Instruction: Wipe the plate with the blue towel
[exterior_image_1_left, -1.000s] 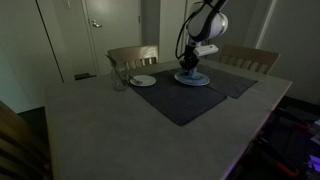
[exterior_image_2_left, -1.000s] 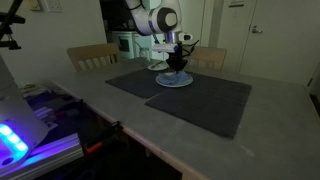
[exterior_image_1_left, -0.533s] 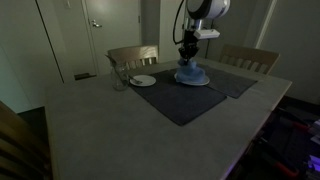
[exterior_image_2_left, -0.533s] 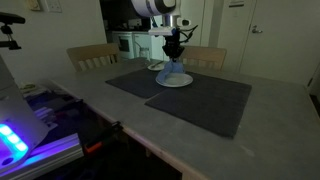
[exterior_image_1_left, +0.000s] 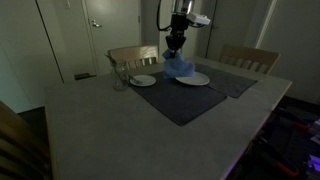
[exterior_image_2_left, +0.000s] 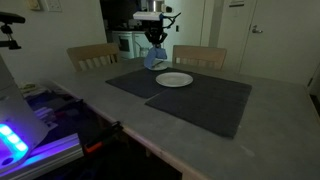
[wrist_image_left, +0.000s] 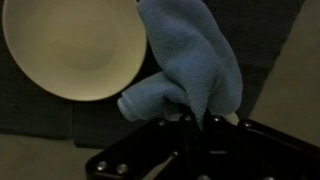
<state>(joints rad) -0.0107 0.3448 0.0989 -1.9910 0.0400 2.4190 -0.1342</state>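
Fingers (wrist_image_left: 213, 125) clamped on bunched top of blue towel (exterior_image_1_left: 178, 68). Cloth looks soft, light and limp, hanging clear of plate (exterior_image_1_left: 193, 79) near tabletop (exterior_image_1_left: 120, 130) far edge. Plate probably rigid, may slide.

The arm (exterior_image_1_left: 197, 19) is white with dark parts near its end. The gripper (wrist_image_left: 198, 120) is black and a bit shiny, with two thin fingers (wrist_image_left: 213, 124).

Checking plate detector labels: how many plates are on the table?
2. The larger plate sits on the dark placemat next to the hanging blue towel; the smaller plate lies by the glass. None obviously hidden.
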